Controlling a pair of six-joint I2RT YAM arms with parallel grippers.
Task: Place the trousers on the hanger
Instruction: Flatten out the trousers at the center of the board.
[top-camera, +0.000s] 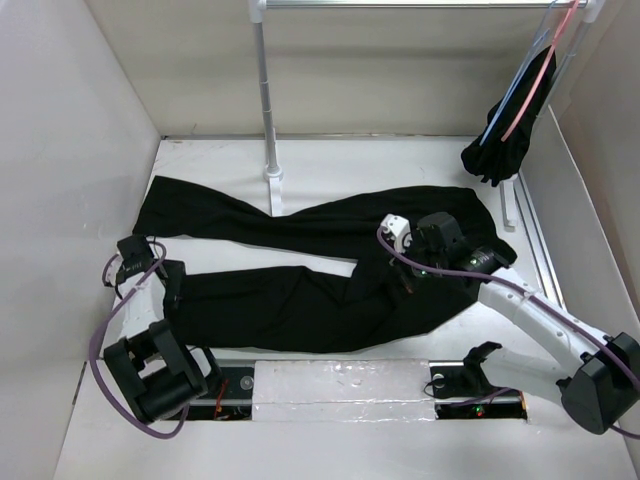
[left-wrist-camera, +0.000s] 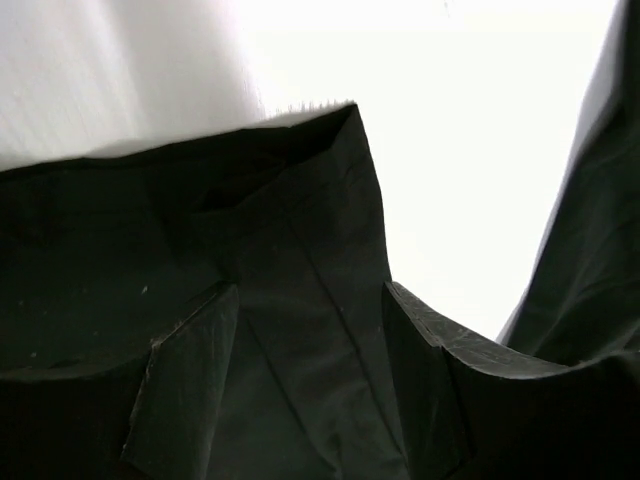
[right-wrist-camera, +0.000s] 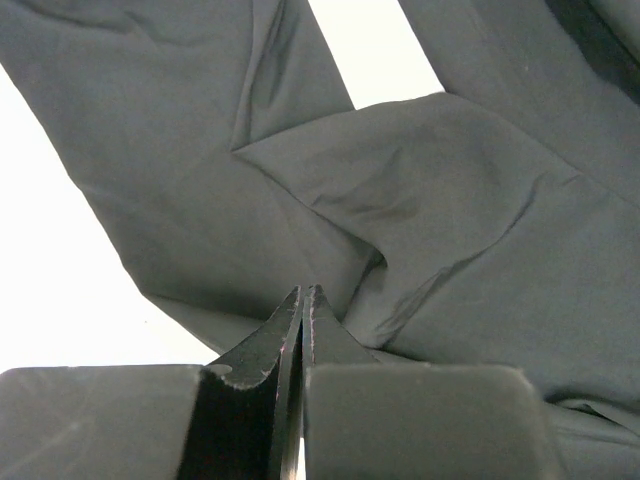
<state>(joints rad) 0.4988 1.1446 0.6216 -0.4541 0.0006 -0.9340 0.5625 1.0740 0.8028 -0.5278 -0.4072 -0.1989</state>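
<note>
The black trousers (top-camera: 300, 270) lie flat across the middle of the table, with the legs going left and the waist on the right. The left gripper (left-wrist-camera: 310, 385) has its fingers (left-wrist-camera: 190, 370) spread apart over the end of the lower leg. The right gripper (right-wrist-camera: 302, 312) is pressed together just above the cloth where the legs meet, and the light-blue hanger (top-camera: 512, 95) hangs from the rail (top-camera: 400, 4) in the upper right.

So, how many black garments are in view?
2. The trousers lie spread on the table. A smaller bunched garment hangs at the far right. I see no sign of a hidden one.
</note>
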